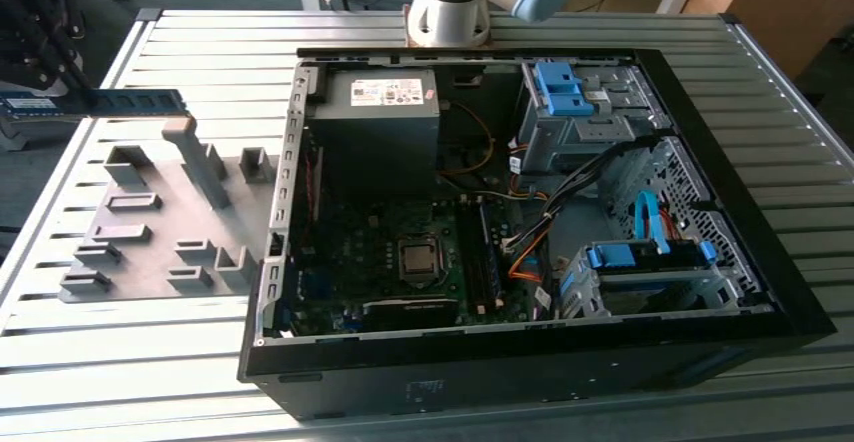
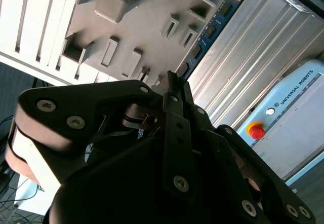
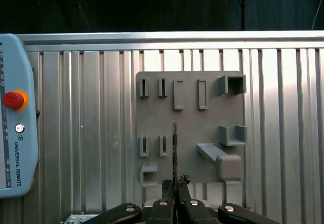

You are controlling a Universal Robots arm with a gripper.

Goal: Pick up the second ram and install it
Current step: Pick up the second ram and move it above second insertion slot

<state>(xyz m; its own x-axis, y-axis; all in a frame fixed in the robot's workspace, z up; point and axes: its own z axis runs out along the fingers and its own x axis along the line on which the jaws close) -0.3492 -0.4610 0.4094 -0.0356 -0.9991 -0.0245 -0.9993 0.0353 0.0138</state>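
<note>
A slatted metal table [image 1: 160,362] carries an open black case [image 1: 534,387] lying on its side, with its board and cables showing; the arm [image 1: 447,12] rises at the table's far edge behind the case; a grey tray [image 1: 147,237] with upright blocks lies flat on the table just beside the case, on the exterior view's left; in both wrist views a pale blue pendant [image 3: 15,148] with a red button [image 3: 13,100] sits well apart from the tray. The pincer [image 3: 175,183] is closed tight on the ram [image 3: 174,143]; its black fingers [image 3: 183,183] pinch the board near its middle, and both ends jut free. In the first wrist view the ram shows edge-on, a thin dark line over the tray; in the second wrist view the ram [image 2: 210,31] turns its blue face with dark chips, running out from the fingertips past the tray's edge and over the slats; in the exterior view the ram [image 1: 134,102] hangs level in the air above the tray's far end, well apart from the case's board.
</note>
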